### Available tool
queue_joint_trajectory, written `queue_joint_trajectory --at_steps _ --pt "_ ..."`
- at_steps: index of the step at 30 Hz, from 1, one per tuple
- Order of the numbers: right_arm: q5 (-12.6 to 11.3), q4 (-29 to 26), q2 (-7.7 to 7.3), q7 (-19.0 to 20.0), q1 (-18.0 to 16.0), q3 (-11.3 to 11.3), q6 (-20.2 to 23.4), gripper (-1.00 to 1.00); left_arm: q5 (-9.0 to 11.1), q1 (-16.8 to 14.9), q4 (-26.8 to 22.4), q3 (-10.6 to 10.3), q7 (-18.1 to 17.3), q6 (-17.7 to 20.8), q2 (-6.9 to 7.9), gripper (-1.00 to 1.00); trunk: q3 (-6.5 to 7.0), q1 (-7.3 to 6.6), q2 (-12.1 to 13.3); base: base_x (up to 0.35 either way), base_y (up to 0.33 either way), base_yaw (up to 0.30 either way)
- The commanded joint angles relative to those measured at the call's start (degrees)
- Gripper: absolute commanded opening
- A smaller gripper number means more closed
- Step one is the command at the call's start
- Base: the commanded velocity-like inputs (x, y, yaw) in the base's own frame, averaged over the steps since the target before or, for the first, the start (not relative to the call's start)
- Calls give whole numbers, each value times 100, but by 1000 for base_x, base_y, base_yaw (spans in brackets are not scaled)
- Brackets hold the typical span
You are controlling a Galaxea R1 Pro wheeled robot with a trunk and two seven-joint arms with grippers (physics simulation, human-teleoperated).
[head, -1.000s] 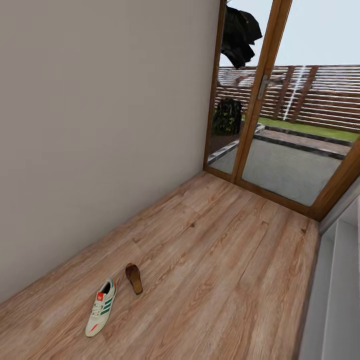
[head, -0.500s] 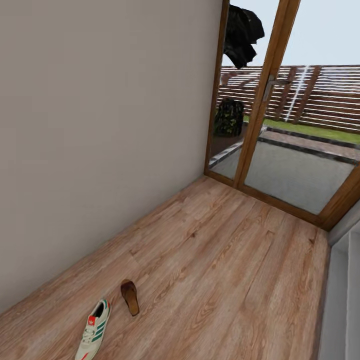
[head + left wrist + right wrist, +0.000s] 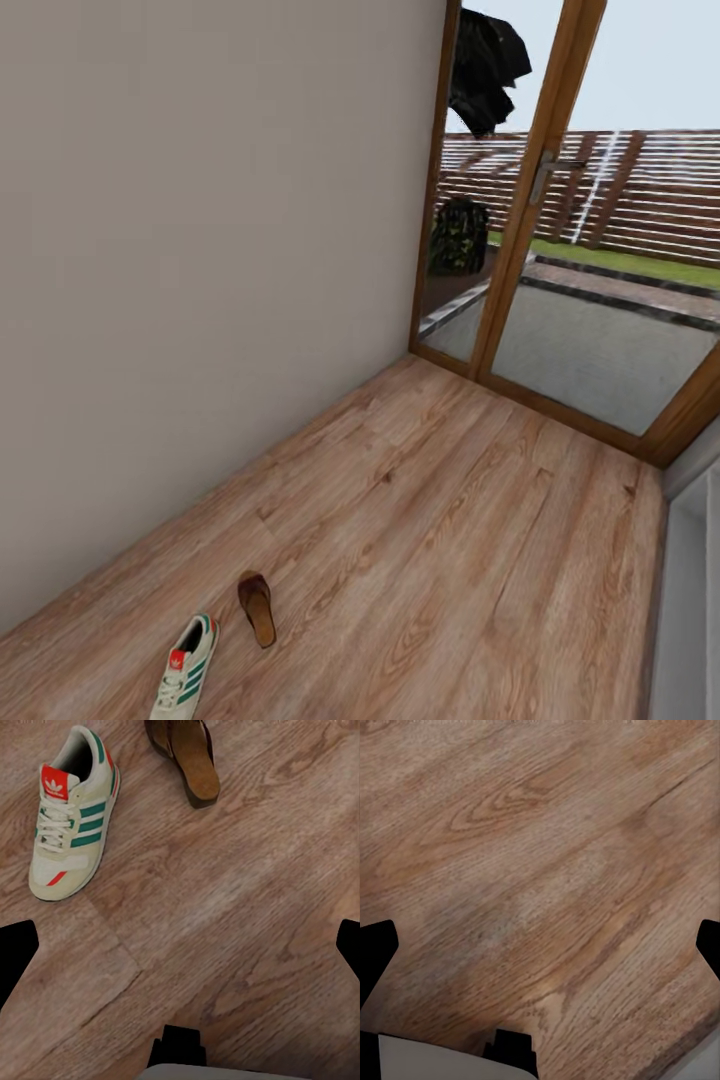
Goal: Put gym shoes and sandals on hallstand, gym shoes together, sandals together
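Wall (image 3: 200, 280), plain grey-beige, fills the left of the head view and runs from near to the far corner. Corridor floor (image 3: 450, 560) is light brown wood-grain plank, spreading from the wall's foot across to the right.

Near left, close to the wall: one gym shoe (image 3: 185, 678), white with green side stripes and a red-orange tongue mark, upright on its sole, its toe cut off by the near edge of the head view. Just beside it, to the right and slightly farther, one sandal (image 3: 257, 608), dark brown with a tan footbed, lying flat. The two are apart, not touching. The left wrist view has both on the planks: gym shoe (image 3: 73, 814) whole, sandal (image 3: 187, 761) partly cropped.

Left gripper (image 3: 180, 952): dark fingertips at the two sides of its wrist view, spread wide, bare planks between, nothing held.

Far centre: wood-framed glass door (image 3: 545, 200) with a metal handle; paving, grass strip and slatted fence beyond it.

Right gripper (image 3: 540, 952): fingertips likewise wide apart in its wrist view, over bare floor, gripping nothing.

Right edge, near: a pale grey-white panel (image 3: 690, 600) rises from the floor; too little shows to tell what it is.
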Motion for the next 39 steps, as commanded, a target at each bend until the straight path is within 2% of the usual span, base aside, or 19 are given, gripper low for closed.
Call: queue_joint_trajectory --at_steps 1,14,26,39 --pt "20 3 -2 -2 -3 2 -15 100 -3 -4 5 15 -8 -19 -1 100 -4 1 -2 162 0 0" --pt "13 -9 -2 -2 -3 -6 -15 100 -3 -4 5 18 -8 -19 -1 100 -4 1 -2 260 0 0" --pt "1 -26 -2 -4 -3 -15 -15 100 -3 -4 5 16 -8 -19 -1 100 -4 1 -2 27 0 2" --pt "-7 -39 -2 -11 -3 -27 -15 100 -3 -4 5 15 -8 -19 -1 100 -23 1 -2 7 0 193"
